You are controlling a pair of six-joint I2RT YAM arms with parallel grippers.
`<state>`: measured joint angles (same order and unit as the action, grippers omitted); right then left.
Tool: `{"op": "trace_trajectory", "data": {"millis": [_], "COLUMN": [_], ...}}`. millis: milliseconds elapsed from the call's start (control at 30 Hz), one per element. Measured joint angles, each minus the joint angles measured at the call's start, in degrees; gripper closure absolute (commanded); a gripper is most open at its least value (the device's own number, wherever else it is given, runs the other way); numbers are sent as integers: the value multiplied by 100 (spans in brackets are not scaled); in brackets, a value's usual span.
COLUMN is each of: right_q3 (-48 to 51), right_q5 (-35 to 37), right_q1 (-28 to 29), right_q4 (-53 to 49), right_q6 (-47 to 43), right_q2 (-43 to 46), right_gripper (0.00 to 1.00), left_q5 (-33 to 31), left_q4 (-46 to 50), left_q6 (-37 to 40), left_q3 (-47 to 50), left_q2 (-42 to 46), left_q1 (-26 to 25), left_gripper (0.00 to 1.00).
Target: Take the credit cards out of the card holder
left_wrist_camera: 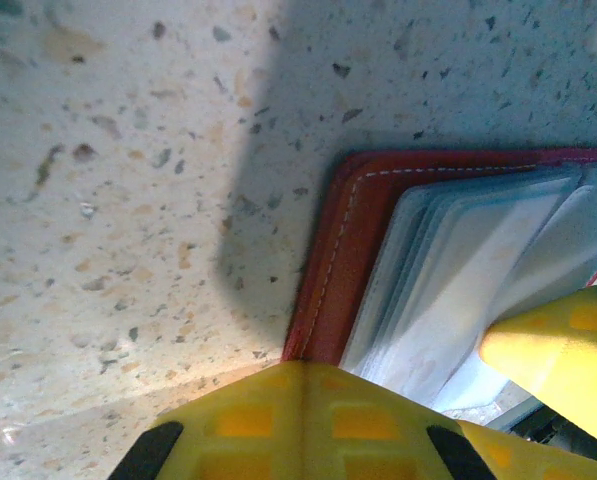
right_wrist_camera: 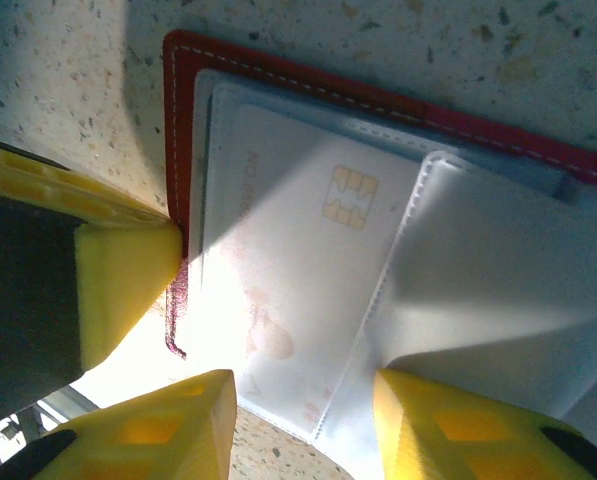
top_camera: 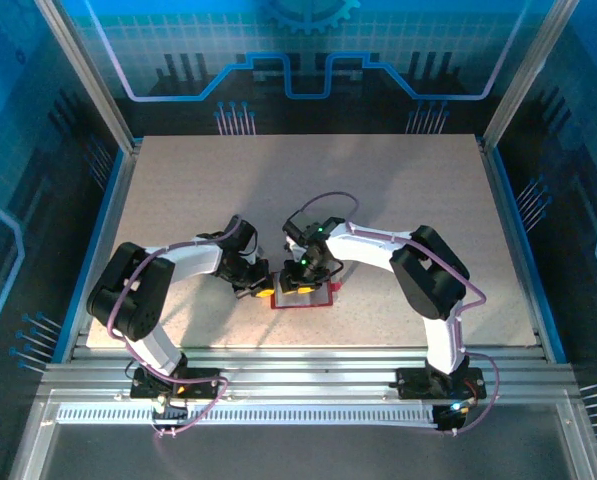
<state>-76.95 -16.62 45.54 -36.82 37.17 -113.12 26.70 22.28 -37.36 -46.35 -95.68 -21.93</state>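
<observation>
White-shelled left arm (top_camera: pixel 183 262), bulky rounded black joint housings. Matching right arm (top_camera: pixel 378 243), same white links, same black housings. Thin purplish cable (top_camera: pixel 330 197) looped along each arm, link to link. Small green lights (top_camera: pixel 321 232) glowing at right arm's wrist. Black bases (top_camera: pixel 173 385), wiring bunched at foot. Bright yellow left gripper (left_wrist_camera: pixel 300 370): moulded plastic, square orange-tinted recesses, black patches at rear corners. Yellow right gripper (right_wrist_camera: pixel 303 400): fingers (right_wrist_camera: pixel 178 425) blunt, square-tipped, same recessed squares, black trim behind.
</observation>
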Motion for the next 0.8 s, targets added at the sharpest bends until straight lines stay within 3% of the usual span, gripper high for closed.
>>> {"op": "trace_trajectory", "data": {"millis": [467,800], "right_q3": [-13,111], "right_q5": [232,363], "right_q1": [20,20], "right_q4": [-133,-153], "right_q6": [-13,33], "right_q2": [4,81], "right_gripper": [67,68], "left_q5": [310,723], "left_q4": [-195,-721], "left_q6": [-330,-629], "left_q3": [-146,-151], "left_q2": [72,-136], "left_q1": [-55,-96], "left_gripper": [100,100]}}
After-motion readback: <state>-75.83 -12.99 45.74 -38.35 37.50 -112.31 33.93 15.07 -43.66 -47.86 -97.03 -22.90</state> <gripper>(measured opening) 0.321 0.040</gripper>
